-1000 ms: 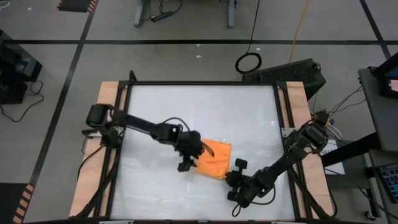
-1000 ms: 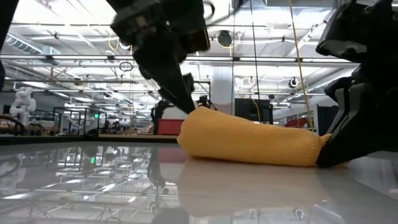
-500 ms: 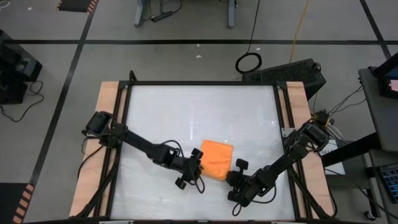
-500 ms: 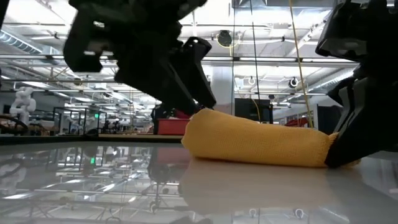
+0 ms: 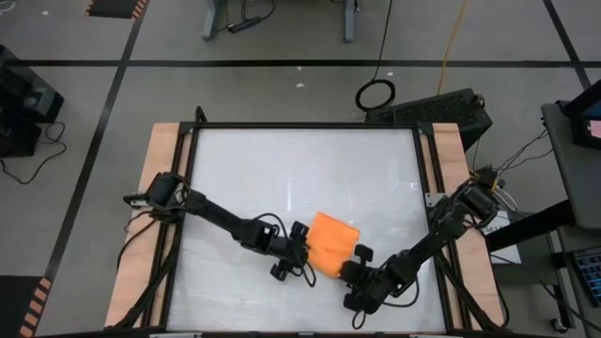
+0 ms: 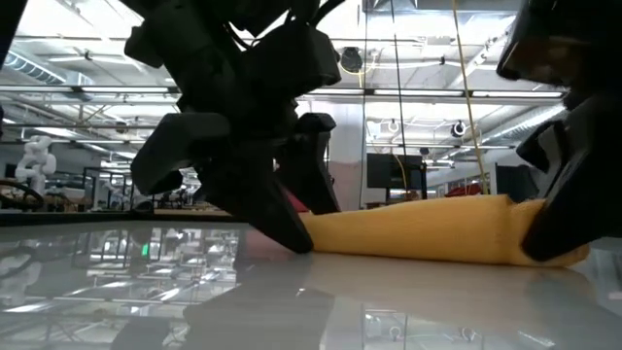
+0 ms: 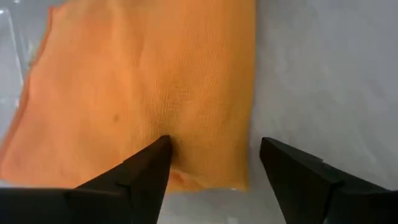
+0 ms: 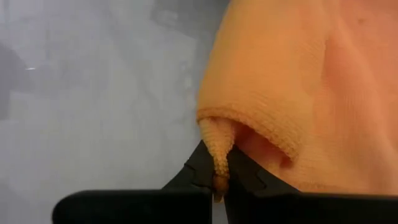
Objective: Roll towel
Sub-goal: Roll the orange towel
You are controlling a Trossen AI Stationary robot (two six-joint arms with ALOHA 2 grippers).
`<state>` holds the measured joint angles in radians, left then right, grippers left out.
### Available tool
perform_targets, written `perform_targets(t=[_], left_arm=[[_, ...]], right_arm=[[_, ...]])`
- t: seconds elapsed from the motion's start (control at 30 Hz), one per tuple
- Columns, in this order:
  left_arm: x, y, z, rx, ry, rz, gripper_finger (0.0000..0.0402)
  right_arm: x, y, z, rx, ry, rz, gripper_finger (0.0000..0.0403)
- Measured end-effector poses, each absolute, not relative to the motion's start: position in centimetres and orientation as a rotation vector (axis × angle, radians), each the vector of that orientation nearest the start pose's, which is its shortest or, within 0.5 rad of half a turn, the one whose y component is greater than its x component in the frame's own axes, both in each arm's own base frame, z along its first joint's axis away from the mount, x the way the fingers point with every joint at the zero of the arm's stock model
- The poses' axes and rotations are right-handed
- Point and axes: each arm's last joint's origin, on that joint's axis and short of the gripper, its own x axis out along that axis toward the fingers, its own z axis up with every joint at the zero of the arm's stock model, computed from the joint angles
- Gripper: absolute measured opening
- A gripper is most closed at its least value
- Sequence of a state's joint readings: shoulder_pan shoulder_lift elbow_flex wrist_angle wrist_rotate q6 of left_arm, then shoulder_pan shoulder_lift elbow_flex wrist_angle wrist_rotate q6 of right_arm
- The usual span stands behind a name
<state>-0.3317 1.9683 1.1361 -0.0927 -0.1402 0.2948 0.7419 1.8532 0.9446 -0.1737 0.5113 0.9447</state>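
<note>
A grey floor (image 5: 282, 89) crossed by black tape lines (image 5: 310, 64) is seen around the white tabletop (image 5: 282, 169), which is edged by wooden side rails (image 5: 161, 160). A coiled cable (image 5: 376, 94) lies on the floor. Ceiling trusses with strip lights (image 6: 87, 73) are shown in the low view.

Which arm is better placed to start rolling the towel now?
Probably the right: its hand is shut on a corner of the towel. The left hand is open, straddling the other corner without pinching it.
</note>
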Motion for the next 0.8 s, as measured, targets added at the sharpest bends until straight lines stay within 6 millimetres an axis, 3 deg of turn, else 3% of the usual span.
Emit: perform_targets(t=[0.13,0.3,0.4,0.6,0.8], left_arm=[[37.1,-12.1,12.4,0.419,0.9,-0.32,0.0215],[37.1,-12.0,12.3,0.348,0.907,-0.387,0.0087],[37.2,-12.2,12.4,0.315,0.884,-0.449,0.0018],[37.4,-12.6,12.6,0.125,0.851,-0.59,0.0018],[38.2,-10.8,13.2,-0.184,0.857,-0.682,0.0013]], right_arm=[[25.6,21.6,13.2,0.244,0.844,-0.167,0.0004],[25.0,21.1,15.3,0.241,0.824,-0.163,0.001],[24.6,20.6,16.4,0.223,0.827,-0.161,0.0037],[22.9,20.1,18.3,0.178,0.861,-0.148,0.0137],[21.7,21.1,19.2,0.086,0.856,-0.03,0.0211]])
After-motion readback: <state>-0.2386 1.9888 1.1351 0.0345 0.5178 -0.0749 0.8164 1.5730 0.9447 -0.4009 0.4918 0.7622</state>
